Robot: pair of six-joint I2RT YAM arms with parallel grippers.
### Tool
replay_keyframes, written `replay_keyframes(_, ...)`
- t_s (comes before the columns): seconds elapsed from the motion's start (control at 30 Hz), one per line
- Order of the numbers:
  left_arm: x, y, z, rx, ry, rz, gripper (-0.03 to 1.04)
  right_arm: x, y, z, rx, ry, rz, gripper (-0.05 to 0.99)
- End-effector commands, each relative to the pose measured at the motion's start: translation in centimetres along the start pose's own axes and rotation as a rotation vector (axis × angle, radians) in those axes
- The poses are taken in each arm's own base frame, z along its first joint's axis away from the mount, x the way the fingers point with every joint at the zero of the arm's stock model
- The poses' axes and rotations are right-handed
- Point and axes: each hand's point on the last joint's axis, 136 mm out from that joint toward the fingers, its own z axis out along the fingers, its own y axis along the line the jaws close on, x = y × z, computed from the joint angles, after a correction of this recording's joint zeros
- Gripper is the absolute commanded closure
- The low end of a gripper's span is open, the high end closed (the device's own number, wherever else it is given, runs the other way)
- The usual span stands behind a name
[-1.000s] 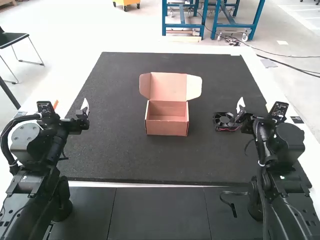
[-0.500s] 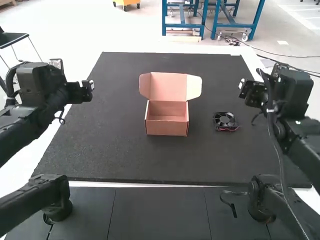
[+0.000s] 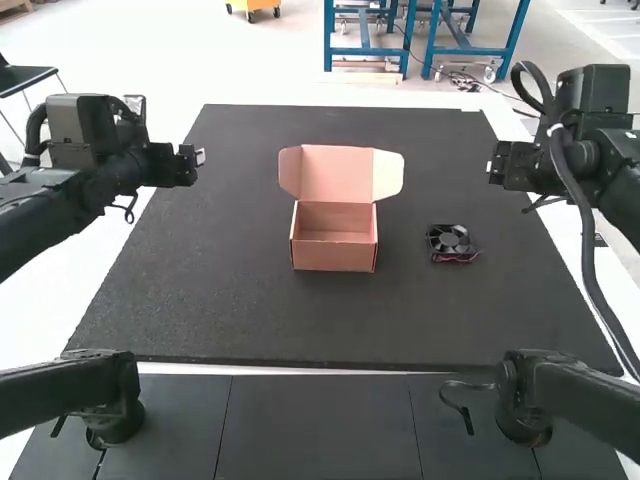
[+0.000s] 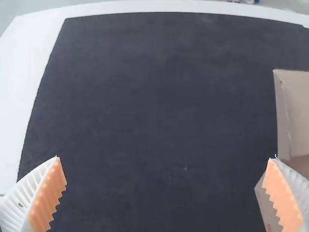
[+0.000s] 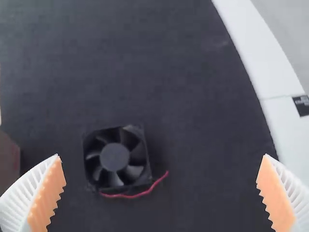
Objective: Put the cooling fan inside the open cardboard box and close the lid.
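Black mat (image 3: pixel 200 280) on table: fan (image 3: pixel 449 240) flat, just right of box (image 3: pixel 334 240), lid (image 3: pixel 340 172) up. Right gripper (image 5: pixel 161 193) hovers above fan, splayed wide, empty. Left gripper (image 4: pixel 159 200) also splayed, empty. Best: descend straight, pinch frame sides, dodge red wire (image 5: pixel 140 191).

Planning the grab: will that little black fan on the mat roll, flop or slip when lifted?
Probably stiff: the fan has a square, boxy frame. Lying flat on the mat, it should not roll. Its thin red wire may dangle or snag.
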Motion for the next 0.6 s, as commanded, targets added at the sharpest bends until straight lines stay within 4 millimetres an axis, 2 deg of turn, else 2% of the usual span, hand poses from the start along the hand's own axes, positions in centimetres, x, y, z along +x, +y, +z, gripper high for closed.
replay_keyframes(0.0, -1.1, -1.6, 1.0, 0.072, 0.002, 0.022, 0.05, -1.7, 0.0, -0.1, -0.007, -0.020, 0.046, 0.03)
replay_keyframes(0.07, -1.1, -2.9, 1.4, 0.124, 0.011, 0.028, 0.05, -1.6, 0.2, 0.6, -0.013, -0.001, 0.044, 0.03)
replay_keyframes(0.13, -1.3, -4.1, 1.6, 0.159, 0.013, 0.046, 0.05, -0.6, 0.4, 1.4, -0.020, 0.061, 0.036, 0.03)
replay_keyframes(0.2, -1.9, -6.0, 1.4, 0.218, 0.007, 0.063, 0.05, -0.2, 0.9, 2.1, -0.044, 0.090, 0.036, 0.03)
replay_keyframes(0.4, -1.5, -11.1, 0.5, 0.344, 0.053, 0.109, 0.05, -0.5, 1.6, 4.7, -0.080, 0.148, 0.042, 0.03)
replay_keyframes(0.5, -0.8, -12.5, -0.2, 0.382, 0.095, 0.121, 0.05, -0.3, 1.9, 6.6, -0.100, 0.193, 0.046, 0.03)
replay_keyframes(0.57, -0.4, -12.8, -0.6, 0.388, 0.124, 0.123, 0.05, -0.9, 1.8, 7.6, -0.097, 0.201, 0.046, 0.03)
